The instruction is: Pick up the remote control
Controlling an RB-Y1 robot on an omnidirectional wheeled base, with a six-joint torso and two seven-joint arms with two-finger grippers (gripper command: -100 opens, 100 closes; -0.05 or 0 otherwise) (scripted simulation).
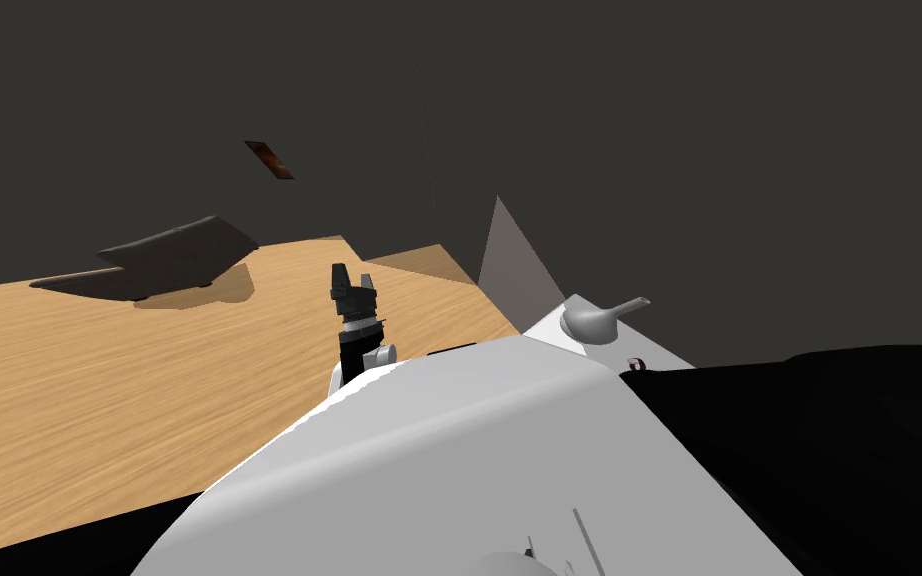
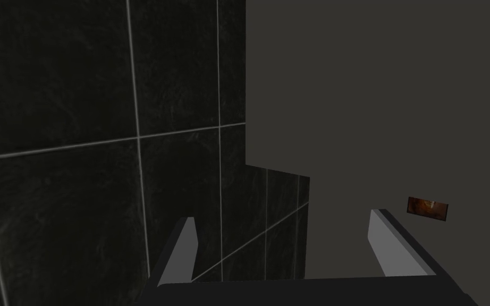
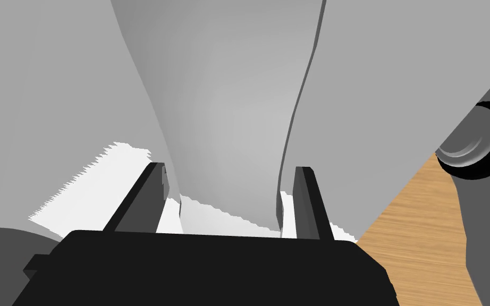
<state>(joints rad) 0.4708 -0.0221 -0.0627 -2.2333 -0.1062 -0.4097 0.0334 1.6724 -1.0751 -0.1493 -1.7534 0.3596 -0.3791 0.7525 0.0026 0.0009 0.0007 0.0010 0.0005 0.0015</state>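
Left tool [image 1: 352,285] seen small from the head, dark, held up above the wood floor [image 1: 99,400] and pointing away toward the far wall. All around, a dim room with dark grey walls [image 1: 649,120]. High on the wall past the tool, a small brown picture [image 1: 269,160]. Over on the left, sitting on the floor with a shadow under it, a dark, low, flat shape [image 1: 179,255], too dim to name. Over on the right, a corner of a white tabletop [image 1: 549,322] with a grey thing like a scoop [image 1: 599,318] lying on it, thin handle sticking out to the right. Just past that corner, at the edge of a black area [image 1: 829,450], a tiny dark thing with a pink spot [image 1: 635,364], too small to name. Cannot tell where the remote control lies or how it looks.

From the left wrist, the same tool [image 2: 282,218] with its two grey fingers [image 2: 387,244] spread wide apart. Behind them, a dark tiled wall [image 2: 79,133] with thin pale lines, right next to a plain grey wall [image 2: 371,95] with the small brown picture [image 2: 427,209] on it.

From the right wrist, the right tool [image 3: 229,170] with its two fingers [image 3: 309,207] spread apart too. Off to one side of it, a slice of the same light brown wood floor [image 3: 414,228].
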